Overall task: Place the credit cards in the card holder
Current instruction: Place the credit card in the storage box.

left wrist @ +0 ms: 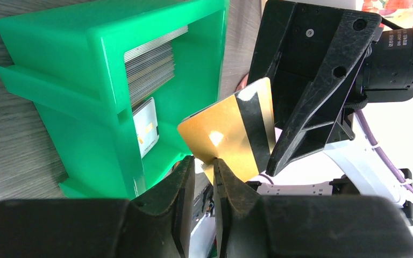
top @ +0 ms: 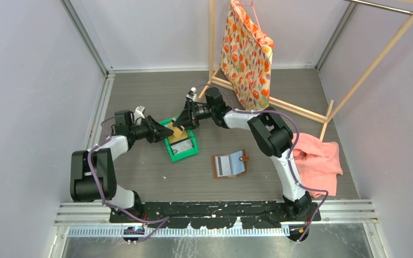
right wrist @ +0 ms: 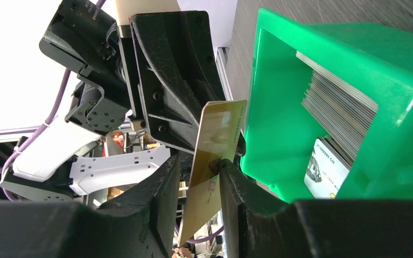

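While the gold credit card (left wrist: 231, 134) is hovering over the green bin (left wrist: 75, 64) at mid-tabletop, left gripper (left wrist: 204, 161) and right gripper (right wrist: 199, 164) fingers are bracketing it; clamping state cannot be told.

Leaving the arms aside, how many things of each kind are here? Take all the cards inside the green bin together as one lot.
Green bin: 1
Lot of cards in the bin: 1
Gold card with a dark stripe, outside the bin: 1
Brown card holder: 1
Pink cloth: 1
Flowered fabric item: 1
Wooden rack: 1
Total: 7
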Controlling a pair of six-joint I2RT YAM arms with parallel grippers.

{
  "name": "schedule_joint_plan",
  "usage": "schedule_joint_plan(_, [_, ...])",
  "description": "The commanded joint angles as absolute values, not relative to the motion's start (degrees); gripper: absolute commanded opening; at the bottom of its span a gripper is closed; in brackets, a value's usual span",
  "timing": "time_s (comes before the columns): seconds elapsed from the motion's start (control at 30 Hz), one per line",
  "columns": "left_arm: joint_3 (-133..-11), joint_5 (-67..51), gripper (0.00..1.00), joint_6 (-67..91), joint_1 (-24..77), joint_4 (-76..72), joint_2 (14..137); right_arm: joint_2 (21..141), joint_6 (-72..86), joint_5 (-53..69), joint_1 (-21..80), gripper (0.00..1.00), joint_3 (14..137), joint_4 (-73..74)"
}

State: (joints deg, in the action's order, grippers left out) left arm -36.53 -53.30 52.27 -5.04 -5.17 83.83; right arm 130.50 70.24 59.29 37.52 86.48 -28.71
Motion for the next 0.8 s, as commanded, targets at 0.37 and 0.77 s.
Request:
schedule_joint_plan(0.37, [-38.8, -53.5, 0.23, 51.3, -4.8, -4.6, 84.2, 128.8, 61.9, 58.9, 37.5, 0.25, 87.3, -20.0])
schedule_joint_plan(0.77, [-38.5, -54.2, 0.38, 51.9, -4.9, -5.8, 83.8, 128.1, 59.1, 58.8, 36.8, 0.08, 86.9, -18.0])
